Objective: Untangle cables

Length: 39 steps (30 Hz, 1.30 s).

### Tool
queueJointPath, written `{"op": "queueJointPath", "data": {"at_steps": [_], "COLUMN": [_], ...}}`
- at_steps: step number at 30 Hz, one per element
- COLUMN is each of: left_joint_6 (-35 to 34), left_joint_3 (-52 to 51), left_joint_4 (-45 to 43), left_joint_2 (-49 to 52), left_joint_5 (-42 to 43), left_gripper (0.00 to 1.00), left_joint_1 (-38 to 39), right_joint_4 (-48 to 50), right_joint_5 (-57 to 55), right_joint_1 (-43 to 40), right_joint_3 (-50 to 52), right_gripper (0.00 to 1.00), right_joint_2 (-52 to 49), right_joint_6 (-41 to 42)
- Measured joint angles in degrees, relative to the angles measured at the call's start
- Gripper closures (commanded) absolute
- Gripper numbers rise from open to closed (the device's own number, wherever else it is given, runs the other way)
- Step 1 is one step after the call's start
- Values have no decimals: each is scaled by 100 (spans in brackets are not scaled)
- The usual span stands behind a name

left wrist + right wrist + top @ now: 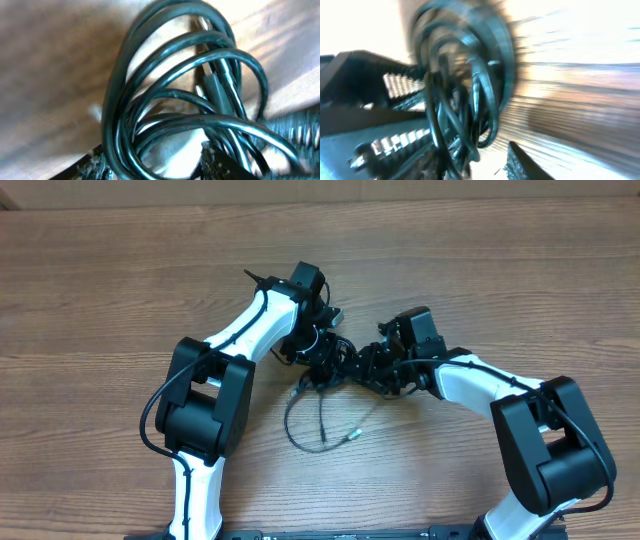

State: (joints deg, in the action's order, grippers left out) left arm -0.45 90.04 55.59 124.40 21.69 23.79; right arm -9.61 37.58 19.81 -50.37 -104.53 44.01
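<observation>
cables (170, 100) coiled btwn left claw (155, 162), right claw (363, 368).

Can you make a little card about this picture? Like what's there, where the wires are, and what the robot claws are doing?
surface: wooden table
cables: thin black cords, coiled in overlapping loops, tangled
where: bunched between the two claws, with one loop trailing onto the table toward the robot's base
loose end: small silvery plug lying on the table
left claw: at the bundle, coil between its fingertips; gripping or not, cannot tell
right claw: at the bundle from the other side; its view is too blurred to tell open or shut
</observation>
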Motion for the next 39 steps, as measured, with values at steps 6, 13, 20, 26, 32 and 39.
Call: {"op": "queueJointPath", "data": {"at_steps": [6,13,20,26,32,39], "left_joint_6": [2,2,17,22,22,22], "left_joint_3": [221,905,918,654,413,372], "left_joint_4": [675,933,765,400,-9,-85], "left_joint_2": [17,24,24,24,24,24], "left_joint_5": [0,-151,-426,-522,-527,-542], "left_gripper": [41,57,58,57,58,58], "left_joint_1": [22,28,205,315,313,315], "right_joint_4": [-63,-63,-389,-1038,-1292,-1051], "right_joint_5": [-142,57,282,317,358,240], "right_joint_1": [-28,-35,-44,-59,-59,92], "right_joint_3": [0,0,0,-9,-9,-9], "right_gripper": [60,64,78,78,83,86], "right_joint_2": [0,0,0,0,0,0], "right_joint_6": [-22,-33,-22,-33,-35,205]}}
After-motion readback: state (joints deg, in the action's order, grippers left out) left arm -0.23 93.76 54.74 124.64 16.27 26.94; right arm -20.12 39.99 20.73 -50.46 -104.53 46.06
